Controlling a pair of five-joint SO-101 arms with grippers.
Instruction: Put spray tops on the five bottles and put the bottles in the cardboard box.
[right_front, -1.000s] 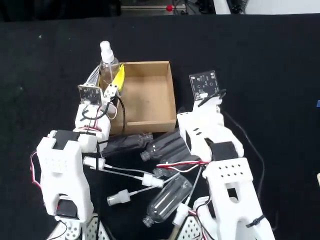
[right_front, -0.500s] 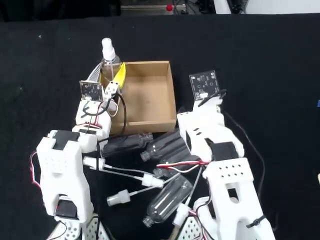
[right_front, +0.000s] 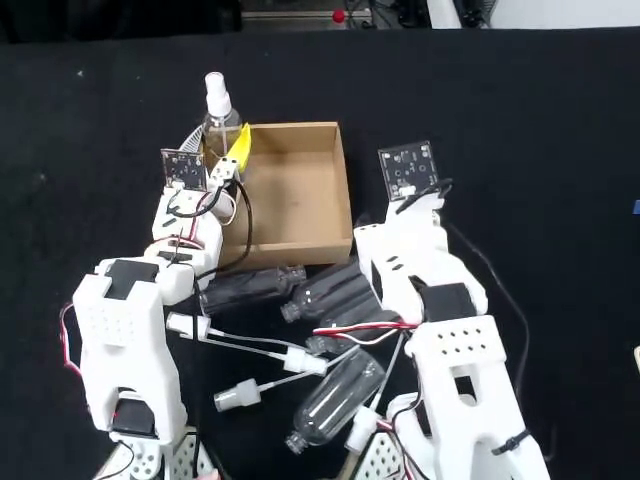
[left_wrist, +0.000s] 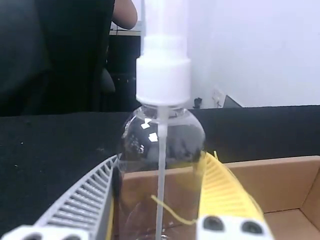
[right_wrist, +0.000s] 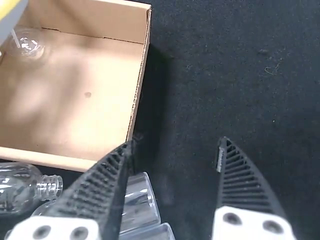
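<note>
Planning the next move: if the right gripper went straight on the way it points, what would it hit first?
Probably the bare black table, just beside the cardboard box. The right gripper is open, with nothing between its fingers. Depth is unclear.

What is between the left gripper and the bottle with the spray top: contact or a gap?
Touching. In the left wrist view the left gripper has its grey and yellow fingers pressed against both sides of the bottle, with no gap.
</note>
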